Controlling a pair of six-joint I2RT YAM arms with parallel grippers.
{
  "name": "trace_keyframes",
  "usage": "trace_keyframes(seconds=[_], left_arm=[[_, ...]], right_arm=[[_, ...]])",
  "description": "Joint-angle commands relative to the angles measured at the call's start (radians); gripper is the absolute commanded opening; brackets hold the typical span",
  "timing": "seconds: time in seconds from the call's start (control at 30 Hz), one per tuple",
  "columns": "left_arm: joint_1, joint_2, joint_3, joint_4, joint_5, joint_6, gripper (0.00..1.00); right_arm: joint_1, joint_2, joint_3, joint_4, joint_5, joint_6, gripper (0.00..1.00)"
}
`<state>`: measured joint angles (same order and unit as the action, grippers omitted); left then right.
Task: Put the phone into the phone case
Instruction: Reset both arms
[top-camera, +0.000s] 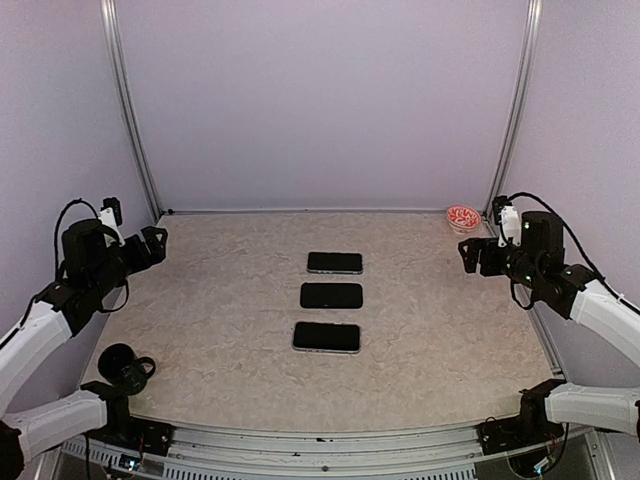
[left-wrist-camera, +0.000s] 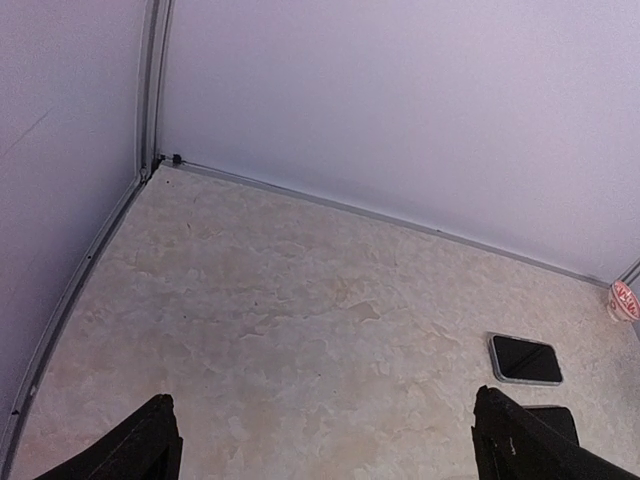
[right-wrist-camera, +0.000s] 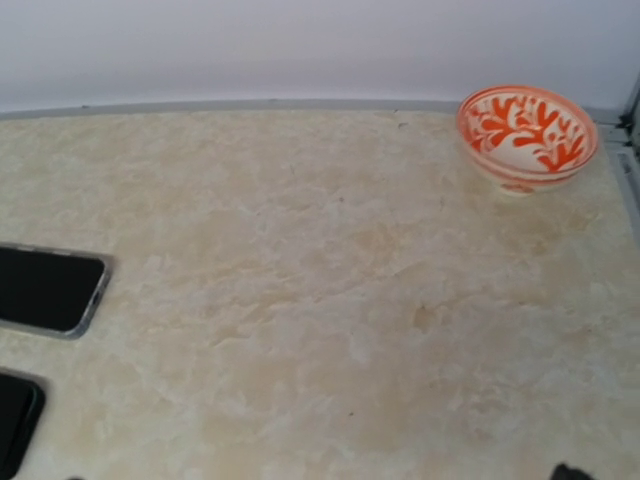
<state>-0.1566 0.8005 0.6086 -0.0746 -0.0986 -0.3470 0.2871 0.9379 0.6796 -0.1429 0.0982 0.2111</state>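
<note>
From above: my left claw (top-camera: 152, 246) and right claw (top-camera: 469, 254) hang over opposite side edges of the mottled beige table (top-camera: 220, 300), well apart from everything on it. Three dark flat slabs lie in a column at the table's middle, close but not touching: the far slab (top-camera: 334, 262) and the near slab (top-camera: 326, 337) show a pale rim, while the middle slab (top-camera: 331, 295) is black all over. I cannot tell from here which is the phone and which the case. An orange-patterned bowl (top-camera: 461, 217) sits in the far right corner, and a black object (top-camera: 127, 367) stands at the near left edge.

From my left wrist: my two fingers (left-wrist-camera: 140, 450) stand wide apart at the bottom corners of the view, with nothing between them but bare tabletop. The far slab lies off to the right, the middle one partly hidden behind my right-hand finger.

From my right wrist: the bowl sits upright near the back wall. The far and middle slabs are cut off by the left edge. Only a dark speck of one fingertip shows at the bottom right, so the claw is spread and grips nothing.
</note>
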Motion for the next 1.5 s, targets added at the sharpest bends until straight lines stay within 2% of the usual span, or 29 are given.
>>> trace_keyframes(seconds=[0.0,0.1,0.23,0.5,1.33,1.47], left_arm=[[0.008,-0.036,-0.006,-0.028,-0.022,0.032,0.99],[0.008,-0.05,-0.035,0.005,-0.031,0.031,0.99],[0.008,-0.059,-0.02,0.029,0.0,0.033,0.99],[0.008,-0.039,-0.004,0.043,-0.025,0.057,0.99],[0.008,-0.044,-0.007,0.037,-0.046,0.054,0.99],[0.008,-0.046,0.005,0.035,-0.03,0.046,0.99]], right_arm=[[0.003,-0.045,0.036,-0.021,0.081,-0.005,0.99],[0.001,-0.096,0.011,0.011,0.051,-0.017,0.99],[0.002,-0.133,0.015,-0.022,0.062,-0.022,0.99],[0.002,-0.157,0.018,-0.057,0.092,-0.039,0.99],[0.001,-0.304,-0.007,-0.02,0.061,-0.055,0.99],[0.001,-0.32,-0.003,-0.032,0.124,-0.043,0.99]])
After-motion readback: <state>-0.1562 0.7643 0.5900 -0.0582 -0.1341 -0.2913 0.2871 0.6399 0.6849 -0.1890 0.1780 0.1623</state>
